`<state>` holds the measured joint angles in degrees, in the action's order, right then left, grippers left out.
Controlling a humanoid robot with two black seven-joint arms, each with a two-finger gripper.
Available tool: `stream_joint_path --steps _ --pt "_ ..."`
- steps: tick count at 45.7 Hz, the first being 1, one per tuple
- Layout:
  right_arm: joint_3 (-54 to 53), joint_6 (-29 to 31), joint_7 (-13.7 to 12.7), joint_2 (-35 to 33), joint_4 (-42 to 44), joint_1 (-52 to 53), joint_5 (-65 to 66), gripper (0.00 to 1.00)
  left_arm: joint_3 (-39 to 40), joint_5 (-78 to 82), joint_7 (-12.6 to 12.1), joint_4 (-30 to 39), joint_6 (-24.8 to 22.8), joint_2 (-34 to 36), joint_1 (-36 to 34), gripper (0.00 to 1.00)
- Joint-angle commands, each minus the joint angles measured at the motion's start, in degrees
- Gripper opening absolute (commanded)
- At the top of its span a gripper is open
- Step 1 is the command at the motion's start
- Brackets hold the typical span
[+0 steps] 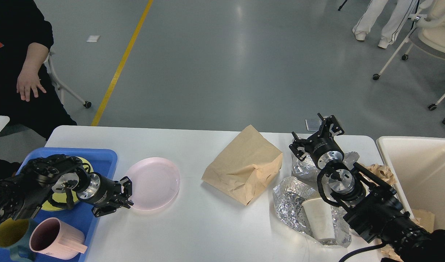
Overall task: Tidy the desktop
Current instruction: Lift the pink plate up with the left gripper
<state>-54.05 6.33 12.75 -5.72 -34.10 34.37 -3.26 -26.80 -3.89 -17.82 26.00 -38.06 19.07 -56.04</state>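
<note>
Desktop (193,225): the white table fills the lower half of the frame, with dishes at its left end and rubbish at its right end.
Bin (419,171): cream-white, at the right edge of the frame, just beside the table.
Tray (106,154): blue, lower left; I see a yellow-green plate (51,205), a pink mug (53,240) and a dark mug (8,233) in it.
Paper bag (244,167): brown and crumpled, lying in the middle of the table.
Foil (291,203): crinkled sheets at lower right, around a white cup (319,218) on its side.
Pink plate (153,182): flat on the table, just right of the tray.
Left gripper (123,193): at the plate's near-left rim, fingers close around the edge; I cannot tell whether they grip it.
Right gripper (317,136): hangs above the foil at right centre, fingers spread, holding nothing.
Step in hand: I judge I am taking the pink plate to put it in the tray.
Next move: it calls for a firm hold on the rim, a slight lift, then a carry left over the tray wall, clear of the mugs.
</note>
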Motion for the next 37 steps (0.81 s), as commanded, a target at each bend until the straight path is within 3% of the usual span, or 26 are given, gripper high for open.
stream_joint_path --steps 1,15,24,37 --pt "0.0 0.0 0.0 0.0 0.0 0.0 0.0 1.0 0.0 0.0 0.0 0.0 -0.3 0.1 0.0 0.01" --pt "0.0 0.0 0.0 0.0 0.0 0.0 0.0 1.0 0.0 0.0 0.0 0.0 -1.4 1.1 -0.3 0.0" --pt "0.0 0.0 0.0 0.0 0.0 0.0 0.0 1.0 0.6 0.0 -0.1 0.0 -5.9 6.8 -4.2 0.0" --pt "0.0 0.0 0.0 0.0 0.0 0.0 0.0 1.0 0.6 -0.2 -1.2 0.2 -16.4 10.7 -12.2 0.0"
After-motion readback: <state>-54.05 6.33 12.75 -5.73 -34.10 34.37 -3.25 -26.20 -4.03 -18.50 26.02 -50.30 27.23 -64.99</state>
